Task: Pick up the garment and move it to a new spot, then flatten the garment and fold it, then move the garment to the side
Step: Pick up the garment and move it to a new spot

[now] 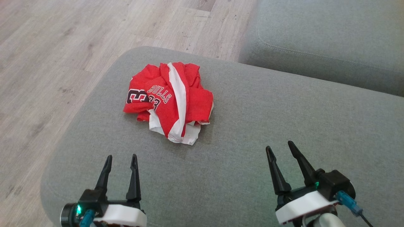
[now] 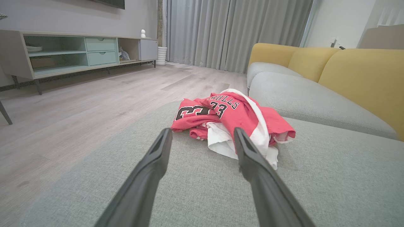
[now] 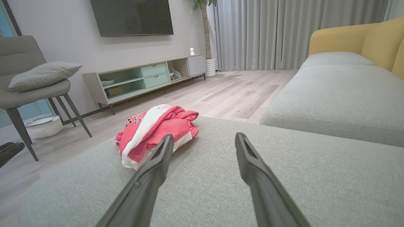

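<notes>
Jaws, left and right, stand spread and empty over the near edge of the grey sofa seat, aimed toward the crumpled red Bulls jersey lying just left of centre, seemingly poised for pickup.

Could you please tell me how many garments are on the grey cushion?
1: a crumpled red-and-white jersey on the cushion, ahead of the open left gripper; its folds might hide another.
</notes>
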`<state>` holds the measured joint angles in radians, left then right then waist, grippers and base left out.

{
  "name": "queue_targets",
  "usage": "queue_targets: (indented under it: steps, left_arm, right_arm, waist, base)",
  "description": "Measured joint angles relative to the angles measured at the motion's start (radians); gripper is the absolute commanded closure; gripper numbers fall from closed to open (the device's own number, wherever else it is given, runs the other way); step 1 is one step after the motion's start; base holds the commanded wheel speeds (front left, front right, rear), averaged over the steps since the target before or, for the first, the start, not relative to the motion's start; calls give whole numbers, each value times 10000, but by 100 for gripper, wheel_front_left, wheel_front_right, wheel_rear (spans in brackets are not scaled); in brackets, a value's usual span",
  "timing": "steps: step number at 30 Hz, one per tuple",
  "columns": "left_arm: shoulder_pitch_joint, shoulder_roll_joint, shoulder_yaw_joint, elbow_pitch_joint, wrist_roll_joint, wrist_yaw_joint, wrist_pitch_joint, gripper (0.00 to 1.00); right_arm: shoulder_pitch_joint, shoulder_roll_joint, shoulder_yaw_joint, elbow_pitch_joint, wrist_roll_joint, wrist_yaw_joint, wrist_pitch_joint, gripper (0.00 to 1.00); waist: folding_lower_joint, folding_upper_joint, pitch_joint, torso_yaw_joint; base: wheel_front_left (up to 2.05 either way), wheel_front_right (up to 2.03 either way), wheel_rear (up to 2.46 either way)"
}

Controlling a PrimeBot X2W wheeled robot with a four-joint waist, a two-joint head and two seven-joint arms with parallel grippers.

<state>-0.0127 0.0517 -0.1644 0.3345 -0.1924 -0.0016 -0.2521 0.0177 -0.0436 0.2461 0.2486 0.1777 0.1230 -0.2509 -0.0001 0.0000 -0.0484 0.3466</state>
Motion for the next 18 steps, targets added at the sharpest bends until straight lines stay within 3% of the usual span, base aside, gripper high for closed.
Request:
queue_targets:
  steps: [13, 18]
  left_arm:
    - [-22, -2, 52, -215, 96, -10, 0, 0]
    - [-592, 107, -17, 182, 303, -355, 8, 0]
  right_arm:
    - [-29, -2, 115, -40, -21, 0, 0, 0]
    - [-87, -2, 36, -151, -186, 0, 0, 0]
  waist:
    - [0, 0, 272, -234]
    - [0, 0, 652, -459]
  base:
    - [0, 0, 0]
    - [0, 0, 0]
